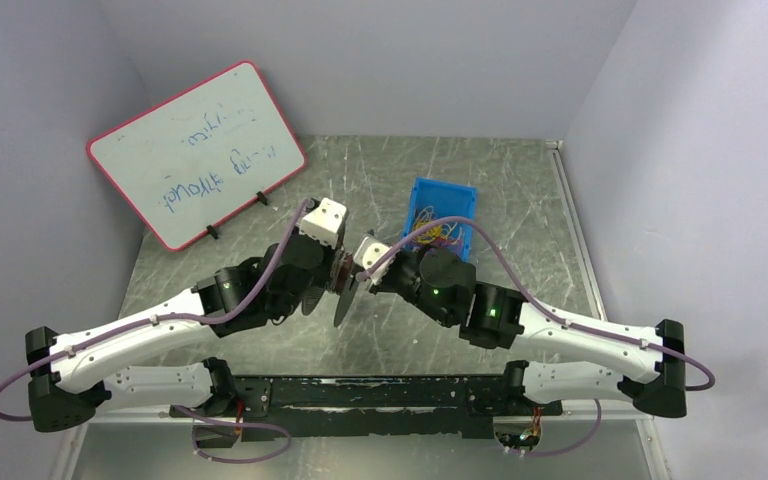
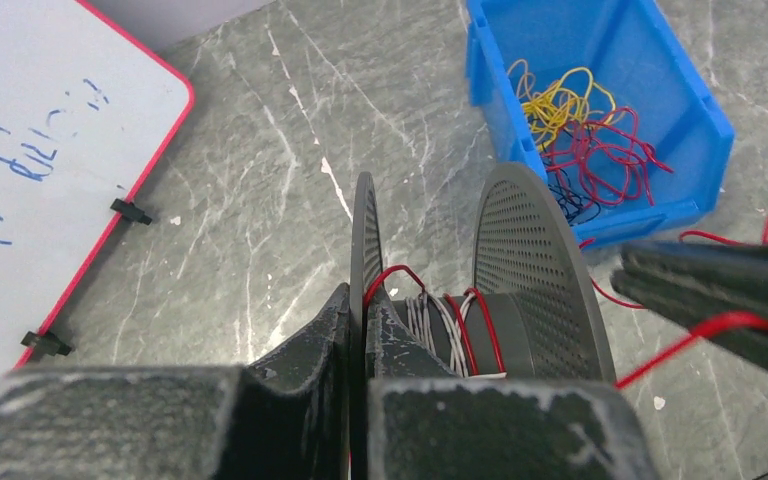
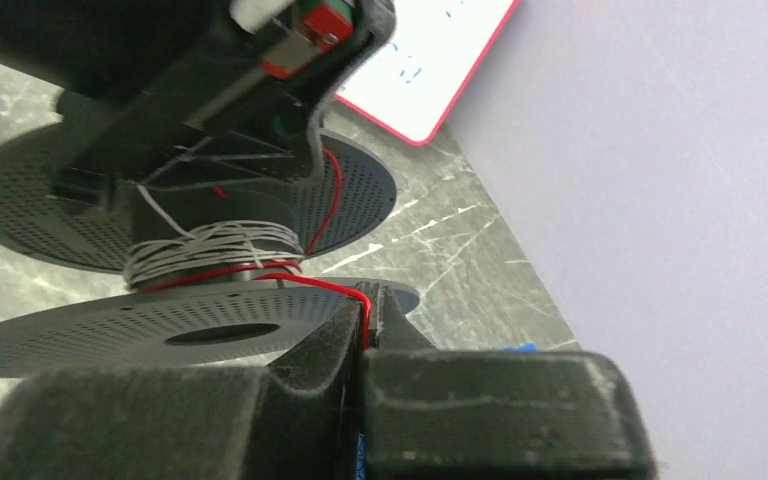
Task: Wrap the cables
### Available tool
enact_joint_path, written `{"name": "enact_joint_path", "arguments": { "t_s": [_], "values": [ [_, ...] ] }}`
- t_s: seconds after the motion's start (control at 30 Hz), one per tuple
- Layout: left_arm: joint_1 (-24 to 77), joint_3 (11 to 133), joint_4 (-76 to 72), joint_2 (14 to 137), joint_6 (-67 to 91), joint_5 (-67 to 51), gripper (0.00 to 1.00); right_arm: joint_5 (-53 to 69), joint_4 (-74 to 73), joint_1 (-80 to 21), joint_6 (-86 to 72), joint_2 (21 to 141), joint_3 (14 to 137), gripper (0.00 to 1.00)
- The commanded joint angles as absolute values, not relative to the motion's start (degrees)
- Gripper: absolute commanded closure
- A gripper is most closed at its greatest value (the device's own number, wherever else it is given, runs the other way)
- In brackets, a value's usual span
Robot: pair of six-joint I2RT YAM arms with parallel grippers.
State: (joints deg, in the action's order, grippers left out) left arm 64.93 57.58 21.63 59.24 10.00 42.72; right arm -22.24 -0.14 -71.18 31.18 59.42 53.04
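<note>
A grey spool (image 1: 345,295) with two perforated flanges is held on edge above the table's middle. My left gripper (image 2: 365,305) is shut on its left flange; the right flange (image 2: 530,260) stands free. The core carries pale grey wire turns and a few turns of the thin red cable (image 2: 660,358). The cable runs taut from the core to my right gripper (image 3: 368,300), which is shut on it (image 3: 320,284) just beside the spool (image 3: 110,330). The right gripper's fingers (image 2: 720,290) show at the right of the left wrist view. More red cable trails toward the bin.
A blue bin (image 1: 440,215) behind the grippers holds a tangle of yellow, blue and red wires (image 2: 580,130). A red-framed whiteboard (image 1: 195,150) leans at the back left. Grey walls close in the table on the left, back and right.
</note>
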Motion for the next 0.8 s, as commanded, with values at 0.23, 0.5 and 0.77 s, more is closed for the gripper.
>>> {"name": "enact_joint_path", "arguments": {
  "t_s": [0.23,0.5,0.77],
  "values": [
    [64.6,58.7,30.2,56.2,4.4,32.1,0.93,-27.7,8.1,-59.3,30.7,60.9,56.6,1.00],
    [64.6,58.9,31.8,51.7,3.7,27.3,0.93,-25.2,7.4,-49.6,18.6,63.4,53.6,1.00],
    [64.6,61.2,34.3,45.1,2.5,22.3,0.93,-15.9,12.4,-41.4,5.3,61.3,42.9,1.00]
  ]
}}
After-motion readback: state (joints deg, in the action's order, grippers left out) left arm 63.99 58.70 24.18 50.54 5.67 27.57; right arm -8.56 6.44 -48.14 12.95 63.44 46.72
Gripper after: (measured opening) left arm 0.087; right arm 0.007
